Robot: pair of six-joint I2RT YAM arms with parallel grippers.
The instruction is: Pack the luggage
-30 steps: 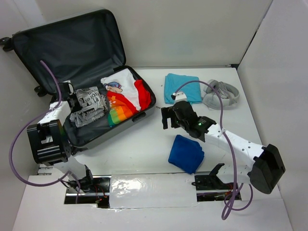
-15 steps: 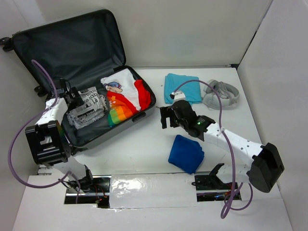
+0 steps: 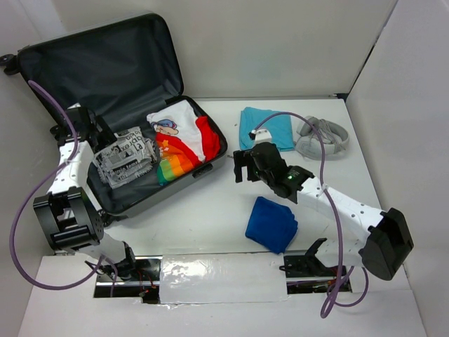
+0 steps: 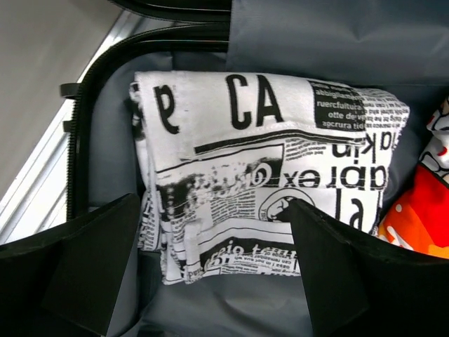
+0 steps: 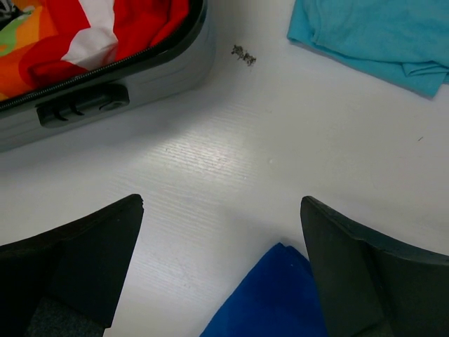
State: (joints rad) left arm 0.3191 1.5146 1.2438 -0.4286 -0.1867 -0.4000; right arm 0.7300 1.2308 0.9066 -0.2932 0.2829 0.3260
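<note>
Black-and-white cloth (image 4: pixel 266 161) lies in the luggage (image 3: pixel 105 63) under the spread left hand (image 4: pixel 212 207)

Blue cloth (image 5: pixel 270 298) cropped below, teal cloth (image 5: pixel 372 35) cropped at right

Open table (image 3: pixel 214 207) between luggage (image 3: pixel 105 70) and blue cloth (image 3: pixel 272 223)

- Luggage (image 3: pixel 105 67): hard shell, ribbed, silver-grey, slight sheen; lining of dark fabric, matt.
- Newsprint-pattern cloth (image 4: pixel 266 175): soft woven textile, matt, creased.
- Table (image 5: pixel 231 161): white, matt, fine linear grain.
- Blue cloth (image 3: pixel 272 223), turquoise cloth (image 5: pixel 379 35): soft, matt.
</note>
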